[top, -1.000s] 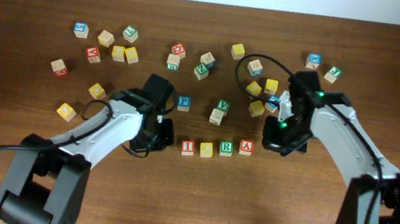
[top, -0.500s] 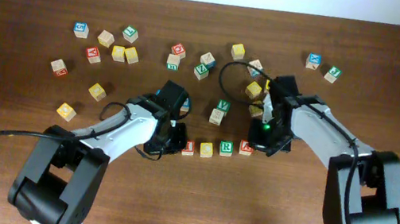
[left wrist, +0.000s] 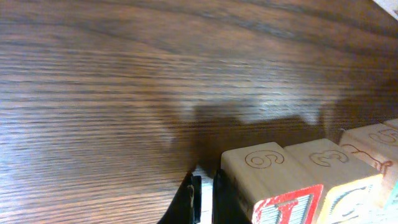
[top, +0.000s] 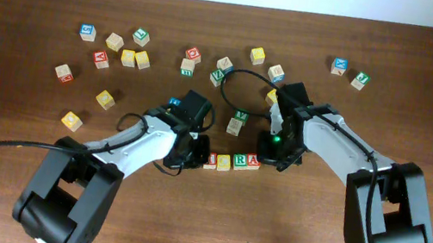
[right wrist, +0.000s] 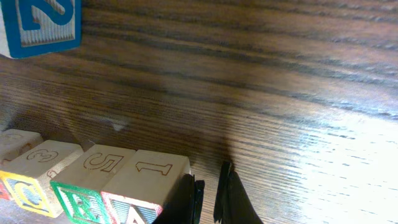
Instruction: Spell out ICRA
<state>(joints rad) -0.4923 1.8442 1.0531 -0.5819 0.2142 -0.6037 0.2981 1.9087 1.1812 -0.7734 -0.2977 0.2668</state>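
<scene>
The four word blocks lie in one row at the middle of the desk [top: 312, 233], a little nearer the near edge than the far one. From the left they are the I block [top: 210, 161], C block [top: 225, 162], R block [top: 239, 160] and A block [top: 252, 159]. They sit side against side but for a small gap between the C and R blocks, and the row's right end is tilted slightly toward the far edge. The letter on the yellow second block is too small to read for sure from overhead; it looks like a C.

The left gripper [top: 200, 156] sits low on the desk just beside the I block's outer end. In the left wrist view its fingers [left wrist: 189, 200] are pressed nearly together with only a thin slit between them and pinch nothing. The I block [left wrist: 267, 168] stands right next to them, a 6 on its top face.

The right gripper [top: 268, 157] sits at the other end, just beside the A block. In the right wrist view its fingers [right wrist: 229, 190] are likewise drawn together and empty. They stand close to the A block [right wrist: 152, 169], which shows a 1 on top.

A green block [top: 240, 115] lies just beyond the row. Loose blocks [top: 116, 42] are scattered along the far edge toward both far corners. A blue block [right wrist: 40, 25] marked 2 lies apart from the row on its far side.
</scene>
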